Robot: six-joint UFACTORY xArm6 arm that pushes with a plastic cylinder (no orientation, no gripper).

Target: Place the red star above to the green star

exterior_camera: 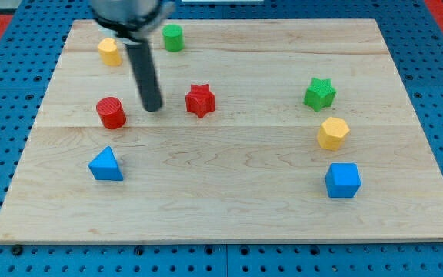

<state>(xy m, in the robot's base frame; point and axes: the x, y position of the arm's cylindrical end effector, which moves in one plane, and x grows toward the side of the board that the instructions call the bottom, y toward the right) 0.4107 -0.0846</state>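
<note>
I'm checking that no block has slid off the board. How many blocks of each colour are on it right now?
Red: 2, the red star and the red cylinder
Green: 2, the green star and the green cylinder
Yellow: 2, one yellow block at the view's top left, one yellow block at the right
Blue: 2, the blue triangle and the blue cube
Total: 8

A pale wooden board [229, 208] carries eight blocks: a yellow block [109, 51] and green cylinder [173, 37] at the view's top, red cylinder [111, 112], red star [200, 100], blue triangle [105, 165], green star [319, 94], yellow hexagon [333, 133], blue cube [342, 180].
</note>
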